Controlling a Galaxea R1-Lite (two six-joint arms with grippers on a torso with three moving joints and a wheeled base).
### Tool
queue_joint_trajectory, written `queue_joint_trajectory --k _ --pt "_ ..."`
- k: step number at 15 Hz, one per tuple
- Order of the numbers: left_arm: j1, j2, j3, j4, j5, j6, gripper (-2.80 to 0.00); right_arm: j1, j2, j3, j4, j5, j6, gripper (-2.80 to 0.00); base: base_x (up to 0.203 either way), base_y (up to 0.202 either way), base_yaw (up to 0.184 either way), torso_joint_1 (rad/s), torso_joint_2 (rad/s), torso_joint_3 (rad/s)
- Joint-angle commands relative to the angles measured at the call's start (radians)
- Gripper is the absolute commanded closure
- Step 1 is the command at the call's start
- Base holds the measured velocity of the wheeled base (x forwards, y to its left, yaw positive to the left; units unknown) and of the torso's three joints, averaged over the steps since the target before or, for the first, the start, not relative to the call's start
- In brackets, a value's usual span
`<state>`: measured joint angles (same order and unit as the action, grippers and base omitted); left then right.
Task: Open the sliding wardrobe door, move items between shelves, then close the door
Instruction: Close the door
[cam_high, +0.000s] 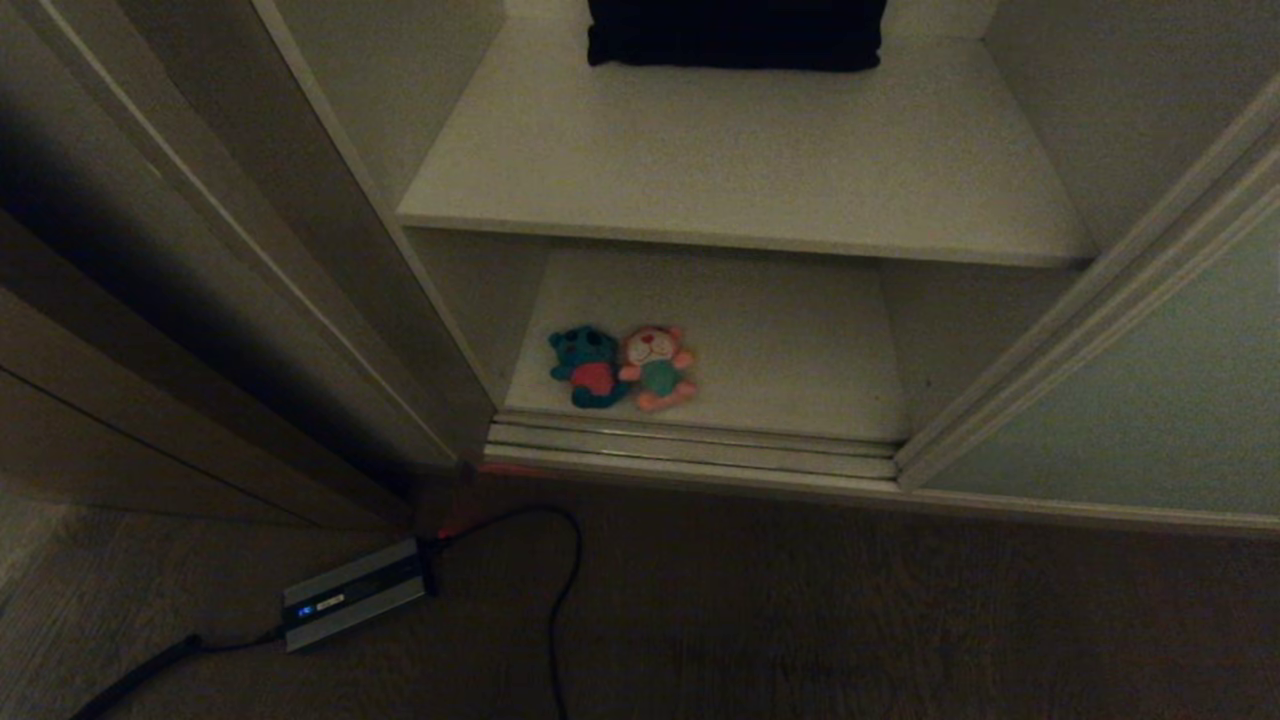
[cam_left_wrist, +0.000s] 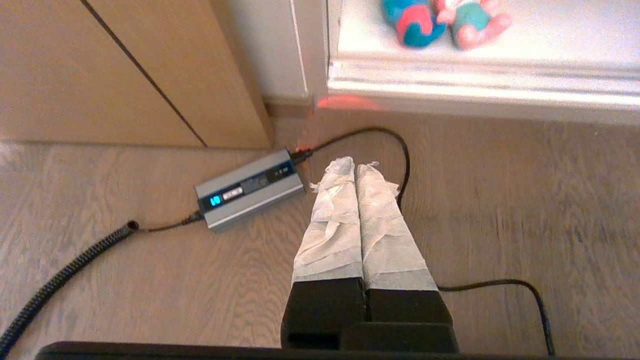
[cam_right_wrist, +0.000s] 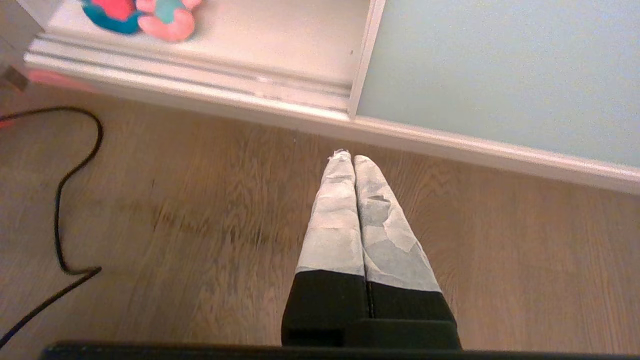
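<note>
The wardrobe stands open. Its pale grey-green sliding door (cam_high: 1130, 400) (cam_right_wrist: 500, 65) is pushed to the right. On the bottom shelf (cam_high: 780, 340) lie a teal bear in a red shirt (cam_high: 585, 366) (cam_left_wrist: 414, 22) (cam_right_wrist: 112, 11) and, touching it on the right, a pink toy in a teal shirt (cam_high: 657, 366) (cam_left_wrist: 472, 22) (cam_right_wrist: 170, 17). The upper shelf (cam_high: 740, 150) has no toys on it. My left gripper (cam_left_wrist: 356, 164) hangs shut over the floor, short of the wardrobe sill. My right gripper (cam_right_wrist: 349, 157) hangs shut over the floor near the door's lower corner. Neither holds anything.
A big dark folded cloth (cam_high: 735, 35) lies at the back of the upper shelf. A grey power box (cam_high: 352, 592) (cam_left_wrist: 250, 189) with black cables (cam_high: 555, 600) (cam_right_wrist: 65, 200) sits on the wooden floor at the left. A brown wooden panel (cam_high: 150, 380) flanks the opening on the left.
</note>
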<state>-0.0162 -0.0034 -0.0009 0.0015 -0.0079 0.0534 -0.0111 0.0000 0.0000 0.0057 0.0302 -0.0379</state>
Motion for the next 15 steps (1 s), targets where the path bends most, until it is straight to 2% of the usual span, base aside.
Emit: queue_joint_trajectory --k 1,6,12,15 --pt "0.000 0.002 0.001 0.000 0.000 0.002 0.00 0.000 0.000 0.004 0.000 0.000 0.000 0.00 0.000 0.000 0.000 0.002 0.00 0.196" --pt "-0.001 0.002 0.000 0.000 0.000 0.003 0.00 0.000 0.000 0.003 0.000 0.000 0.000 0.00 0.000 0.000 0.000 0.003 0.00 0.187" --pt "-0.001 0.002 -0.001 0.000 0.000 0.001 0.00 0.000 0.000 0.003 0.000 0.000 0.000 0.00 0.000 0.000 0.000 0.000 0.00 0.000" --pt "-0.001 0.002 -0.001 -0.001 0.003 -0.021 0.00 0.000 0.000 0.005 0.000 0.000 0.000 0.00 0.000 0.000 0.000 0.003 0.00 0.061"
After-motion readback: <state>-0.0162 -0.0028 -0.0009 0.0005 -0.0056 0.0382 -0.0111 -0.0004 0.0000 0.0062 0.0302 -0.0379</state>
